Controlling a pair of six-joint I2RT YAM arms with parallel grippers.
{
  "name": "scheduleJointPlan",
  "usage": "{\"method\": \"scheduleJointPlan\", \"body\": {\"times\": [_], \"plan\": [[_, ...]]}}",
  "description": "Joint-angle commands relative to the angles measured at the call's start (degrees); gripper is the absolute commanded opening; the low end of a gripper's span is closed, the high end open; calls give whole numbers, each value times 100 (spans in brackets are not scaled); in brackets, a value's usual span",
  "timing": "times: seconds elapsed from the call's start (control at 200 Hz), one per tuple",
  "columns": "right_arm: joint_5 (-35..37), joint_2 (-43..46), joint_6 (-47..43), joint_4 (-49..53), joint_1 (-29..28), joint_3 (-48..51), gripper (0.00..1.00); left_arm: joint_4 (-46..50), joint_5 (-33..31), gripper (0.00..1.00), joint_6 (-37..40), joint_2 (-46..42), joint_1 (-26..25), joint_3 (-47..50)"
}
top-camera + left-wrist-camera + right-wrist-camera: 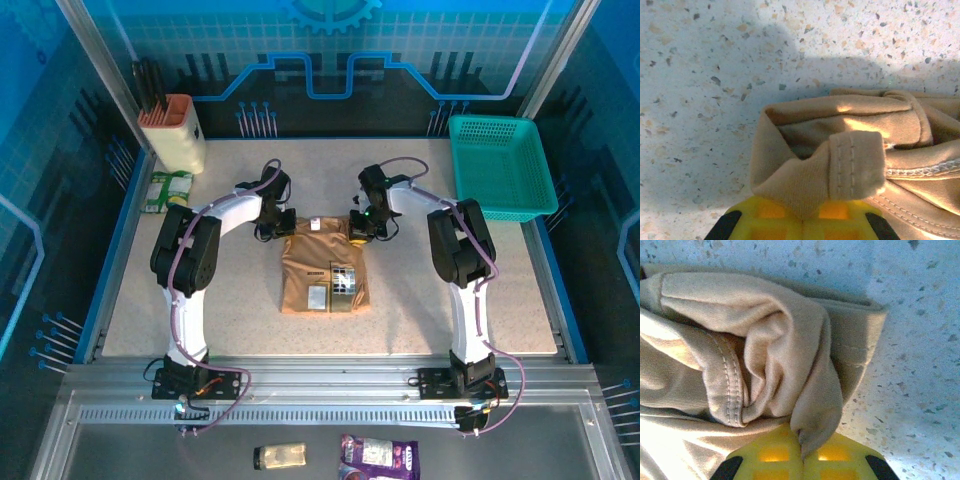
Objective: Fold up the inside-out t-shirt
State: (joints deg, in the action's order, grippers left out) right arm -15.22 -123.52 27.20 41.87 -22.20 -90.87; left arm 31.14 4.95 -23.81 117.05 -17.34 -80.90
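While lying folded narrow on worktop [410, 310], pinched at both far corners: inside-out t-shirt [325, 275] clamped by left hand [272, 215] and right hand [362, 222]. Soft, light, limp; likely to sag and slip. Best taken at stitched hems, through all layers.

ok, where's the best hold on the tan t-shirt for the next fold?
Likely the two far corners, one per hand, each from its own outer side. The t-shirt lies flat as a narrow rectangle; its far edge bunches into thick hemmed folds there, easy to pinch. The left hand and right hand are shut on those corners now.
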Motion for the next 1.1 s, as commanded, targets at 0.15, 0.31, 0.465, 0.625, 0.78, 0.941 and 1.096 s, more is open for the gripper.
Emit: {"method": "scheduleJointPlan", "body": {"times": [0.15,0.31,0.465,0.625,0.78,0.941,1.096], "plan": [[233,509,-81,31,165,-342,0,-130,356,0,104,-760,212,-37],[188,605,-183,286,313,-893,0,32,525,0,193,-823,296,-568],[145,603,-293,501,433,-1517,0,59,770,0,230,-868,393,-1144],[73,507,-501,576,574,-2321,0,-48,1069,0,289,-830,533,-1803],[26,335,-847,654,666,-3224,0,-103,1290,0,436,-744,631,-2410],[-38,364,-1223,495,714,-3425,0,-509,1468,0,662,-867,669,-2332],[-207,986,-1415,-208,690,-2120,0,-1297,1865,0,741,-1357,662,-1277]]}}
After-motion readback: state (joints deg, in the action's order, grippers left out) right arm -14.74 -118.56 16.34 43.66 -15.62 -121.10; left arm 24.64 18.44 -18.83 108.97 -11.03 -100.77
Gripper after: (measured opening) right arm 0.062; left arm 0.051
